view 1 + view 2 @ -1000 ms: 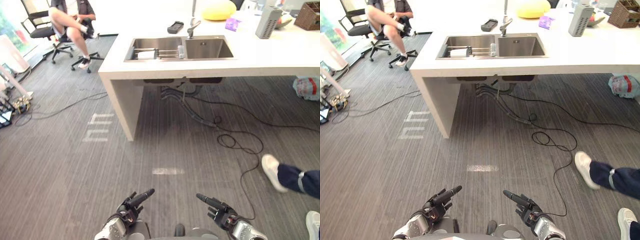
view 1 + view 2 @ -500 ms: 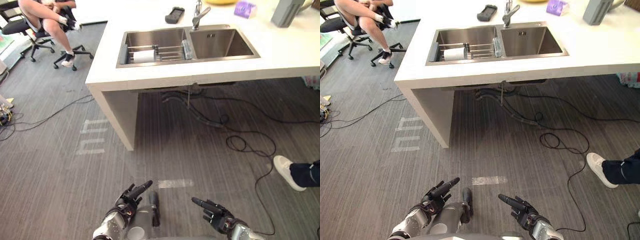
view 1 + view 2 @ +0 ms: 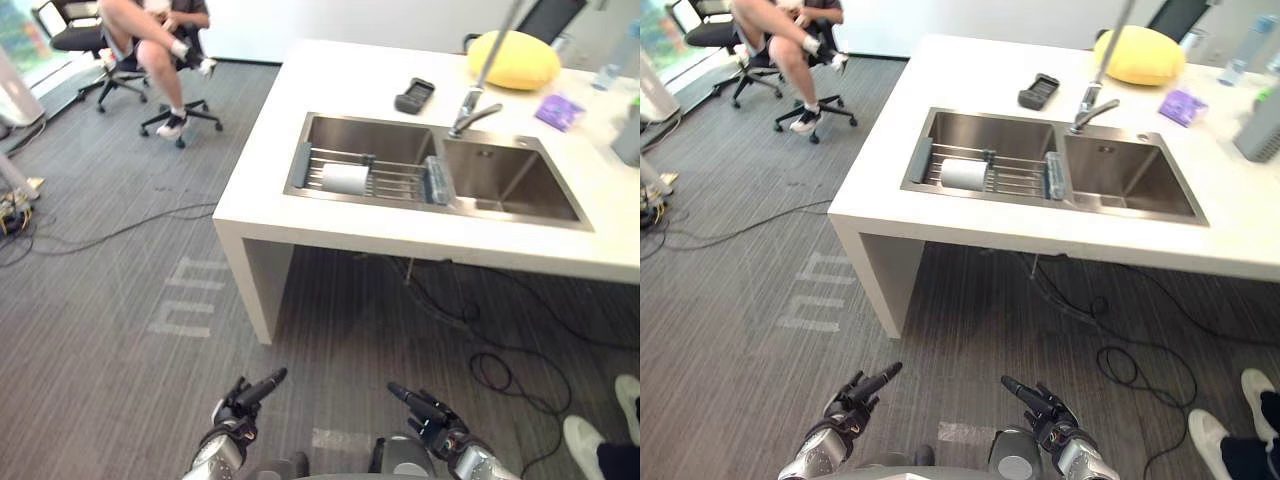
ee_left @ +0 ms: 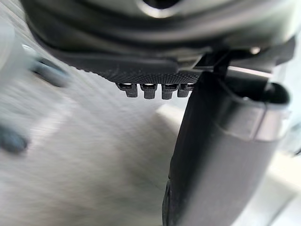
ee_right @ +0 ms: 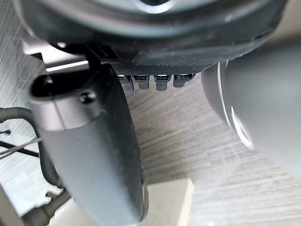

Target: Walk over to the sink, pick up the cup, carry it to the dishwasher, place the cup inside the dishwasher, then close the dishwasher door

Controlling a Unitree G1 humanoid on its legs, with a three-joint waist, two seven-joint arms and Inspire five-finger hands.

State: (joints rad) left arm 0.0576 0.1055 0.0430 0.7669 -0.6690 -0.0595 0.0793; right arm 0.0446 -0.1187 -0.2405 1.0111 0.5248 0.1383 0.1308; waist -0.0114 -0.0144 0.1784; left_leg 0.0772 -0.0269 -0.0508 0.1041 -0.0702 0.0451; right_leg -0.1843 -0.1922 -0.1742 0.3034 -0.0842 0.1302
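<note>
The cup (image 3: 345, 178), seemingly, lies in the sink (image 3: 362, 133), well apart from left hand (image 3: 237, 403) and right hand (image 3: 434, 420), fingers outstretched.

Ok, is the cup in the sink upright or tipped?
Tipped: the cup lies on its side on the wire rack in the left basin of the sink.

Tabletop (image 3: 330, 215): ahead, running off to the right.
Sink (image 3: 500, 180): set in the tabletop, two basins side by side.
Rack (image 3: 395, 180): across the left basin.
Cup (image 3: 345, 178): lying on the rack, toward its left end.
Tap (image 3: 468, 112): behind the sink, between the basins.
Remote (image 3: 414, 95): on the tabletop, behind the left basin.
Cushion (image 3: 513, 58): on the tabletop, beyond the tap.
Seated person (image 3: 150, 35): far left, past the tabletop's corner.
Left hand (image 3: 240, 400), right hand (image 3: 435, 420): side by side over the floor, well short of the tabletop.
</note>
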